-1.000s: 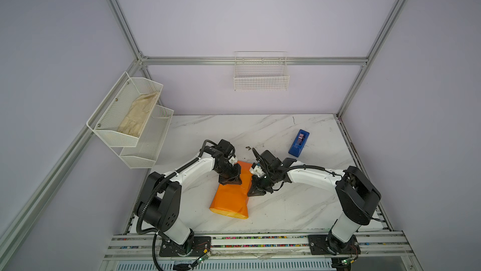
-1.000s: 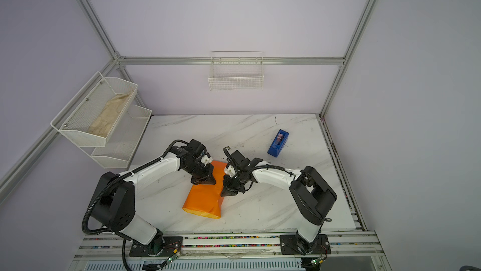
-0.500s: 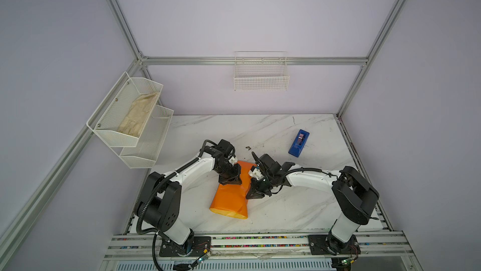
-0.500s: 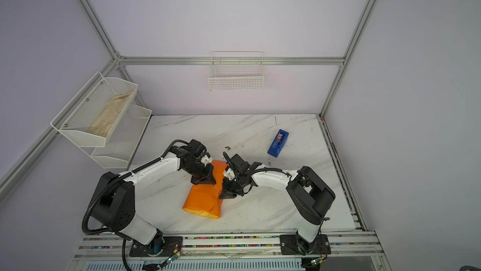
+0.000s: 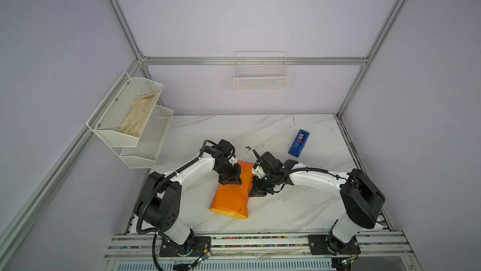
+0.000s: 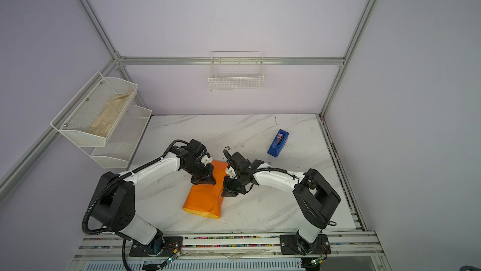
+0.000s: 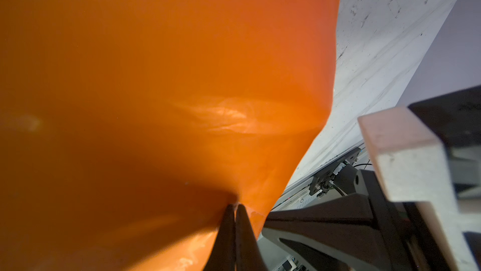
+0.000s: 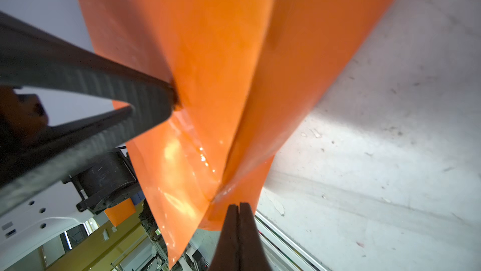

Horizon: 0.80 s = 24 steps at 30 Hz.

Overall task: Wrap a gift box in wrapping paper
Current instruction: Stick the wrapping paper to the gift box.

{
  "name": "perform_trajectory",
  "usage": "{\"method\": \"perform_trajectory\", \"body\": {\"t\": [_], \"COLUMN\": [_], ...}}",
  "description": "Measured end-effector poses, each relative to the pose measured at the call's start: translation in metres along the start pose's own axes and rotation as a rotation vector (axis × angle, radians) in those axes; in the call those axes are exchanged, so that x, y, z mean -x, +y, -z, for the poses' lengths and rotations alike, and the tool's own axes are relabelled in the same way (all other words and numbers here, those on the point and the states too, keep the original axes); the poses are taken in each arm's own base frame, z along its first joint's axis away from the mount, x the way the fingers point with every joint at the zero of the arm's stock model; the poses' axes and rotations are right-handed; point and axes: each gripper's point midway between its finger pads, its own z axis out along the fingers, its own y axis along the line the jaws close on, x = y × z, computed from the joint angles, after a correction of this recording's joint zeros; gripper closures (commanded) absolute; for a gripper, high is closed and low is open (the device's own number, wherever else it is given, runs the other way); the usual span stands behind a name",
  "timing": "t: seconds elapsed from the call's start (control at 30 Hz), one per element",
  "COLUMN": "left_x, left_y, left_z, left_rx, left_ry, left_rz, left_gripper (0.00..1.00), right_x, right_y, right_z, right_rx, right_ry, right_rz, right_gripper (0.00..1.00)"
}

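Note:
The wrapping paper (image 5: pixel 229 202) (image 6: pixel 204 199) lies folded over itself mid-table, glossy orange side out. Its far part is raised between my two grippers. The gift box is hidden; I cannot tell whether it sits under the paper. My left gripper (image 5: pixel 230 181) (image 6: pixel 204 181) (image 7: pixel 235 206) is shut, pinching the paper in its middle. Its fingers (image 8: pixel 145 105) show biting the sheet (image 8: pixel 208 48) in the right wrist view. My right gripper (image 5: pixel 256 192) (image 6: pixel 229 192) (image 8: pixel 239 204) is shut at the right edge, where a crease of the paper (image 7: pixel 156 74) runs into its tips.
A blue tape dispenser (image 5: pixel 298 143) (image 6: pixel 278 143) stands on the marble table (image 5: pixel 299 204) at the back right. A white two-tier rack (image 5: pixel 145 152) with a beige cloth (image 5: pixel 138 116) hangs on the left wall. A wire basket (image 5: pixel 261 74) hangs on the back wall.
My right gripper has shifted slightly toward the table's front, still at the paper's right edge. The left gripper and the paper have barely moved.

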Motion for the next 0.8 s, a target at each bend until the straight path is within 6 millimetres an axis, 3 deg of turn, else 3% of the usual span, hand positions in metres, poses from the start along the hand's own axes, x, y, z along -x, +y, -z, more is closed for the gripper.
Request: {"method": "perform_trajectory", "body": {"t": [0.2, 0.37, 0.57, 0.6, 0.7, 0.8], "left_x": [0.000, 0.000, 0.000, 0.000, 0.000, 0.000], "left_y": [0.001, 0.001, 0.001, 0.001, 0.001, 0.001], "left_z": [0.000, 0.000, 0.000, 0.000, 0.000, 0.000], "left_rx": [0.004, 0.004, 0.004, 0.004, 0.004, 0.003], "left_ry": [0.000, 0.000, 0.000, 0.000, 0.001, 0.000], "left_rz": [0.001, 0.003, 0.003, 0.003, 0.003, 0.003], "left_gripper": [0.94, 0.94, 0.94, 0.94, 0.94, 0.94], "right_x": [0.006, 0.001, 0.001, 0.001, 0.003, 0.008], "right_y": [0.005, -0.010, -0.009, -0.004, 0.013, 0.026], "right_z": [-0.009, -0.020, -0.009, -0.004, 0.009, 0.015], "right_rx": [0.042, 0.021, 0.009, 0.019, 0.073, 0.131], "right_ry": [0.007, 0.026, -0.008, -0.020, -0.058, -0.087], "right_rz": [-0.003, -0.034, -0.049, -0.047, -0.050, -0.056], "right_gripper": [1.00, 1.00, 1.00, 0.99, 0.79, 0.68]}}
